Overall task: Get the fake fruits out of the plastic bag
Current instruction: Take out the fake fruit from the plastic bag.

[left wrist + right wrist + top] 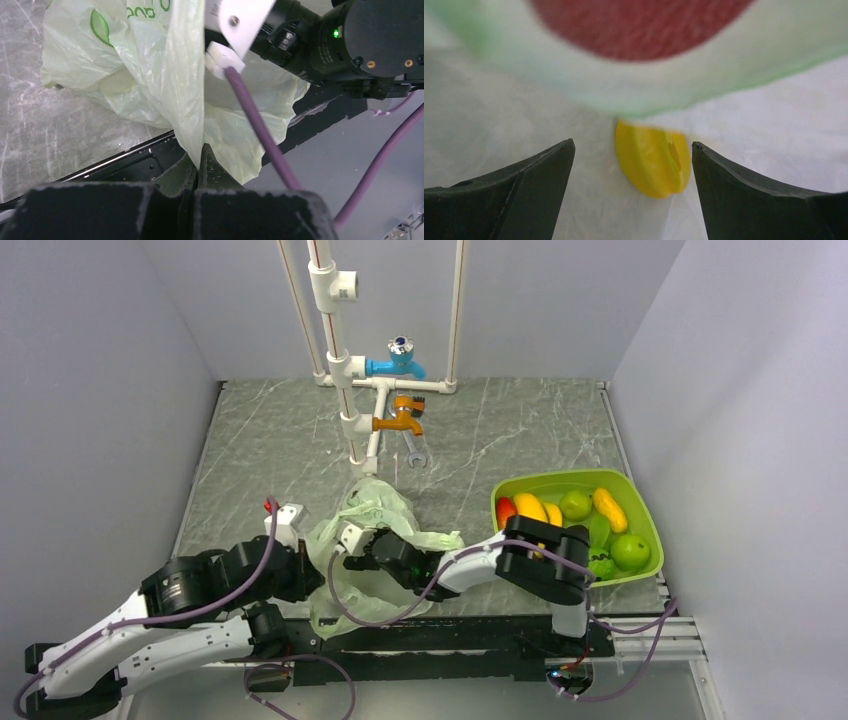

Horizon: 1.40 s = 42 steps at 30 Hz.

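Left end effector (197, 159) pinches a fold of bag (150, 75), apparently holding it open; right end effector (633, 147), spread inside bag, straddles yellow fruit (651, 165), poised to grasp.

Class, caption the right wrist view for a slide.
Open right gripper frames a yellow fruit inside the plastic bag.

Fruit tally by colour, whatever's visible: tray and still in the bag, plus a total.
In the lime-green tray, top view:
red fruit: 1
yellow fruits: 3
green fruits: 4
In the plastic bag, right wrist view:
yellow fruit: 1
dark red fruit: 1
Total: 10 visible. The right arm hides part of the tray.
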### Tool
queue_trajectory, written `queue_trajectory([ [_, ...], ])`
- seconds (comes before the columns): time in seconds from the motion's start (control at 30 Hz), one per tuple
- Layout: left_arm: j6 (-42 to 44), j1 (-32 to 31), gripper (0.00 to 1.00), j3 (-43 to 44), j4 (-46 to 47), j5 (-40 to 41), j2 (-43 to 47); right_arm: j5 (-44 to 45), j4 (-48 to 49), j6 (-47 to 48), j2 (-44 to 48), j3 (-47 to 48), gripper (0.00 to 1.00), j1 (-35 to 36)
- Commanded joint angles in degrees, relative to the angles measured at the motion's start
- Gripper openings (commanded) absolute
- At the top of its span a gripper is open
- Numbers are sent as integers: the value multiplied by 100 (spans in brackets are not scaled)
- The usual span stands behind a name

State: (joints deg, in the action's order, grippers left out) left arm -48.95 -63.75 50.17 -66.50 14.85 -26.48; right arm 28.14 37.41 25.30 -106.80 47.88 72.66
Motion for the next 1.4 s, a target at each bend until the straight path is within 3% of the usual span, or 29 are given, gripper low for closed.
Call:
queue_trajectory([
  [0.0, -8, -24, 0, 133, -52, -66, -325, 314, 639, -239, -419, 407, 90, -190],
  [0.43, -59, -24, 0, -70, -643, 175, -734, -745, -183, -1728, -637, 375, 83, -741],
  [0.9, 82, -24, 0, -334, -601, 129, -901, -1201, -882, -2194, 210, 293, 34, -711],
  [1.13, 81, -24, 0, -382, -600, 73, -1025, -1305, -1333, -2217, 692, 423, 21, -413],
  [1.37, 43, -24, 0, -424, -570, 81, -952, -1272, -1644, -2513, 1515, 27, 16, 189],
])
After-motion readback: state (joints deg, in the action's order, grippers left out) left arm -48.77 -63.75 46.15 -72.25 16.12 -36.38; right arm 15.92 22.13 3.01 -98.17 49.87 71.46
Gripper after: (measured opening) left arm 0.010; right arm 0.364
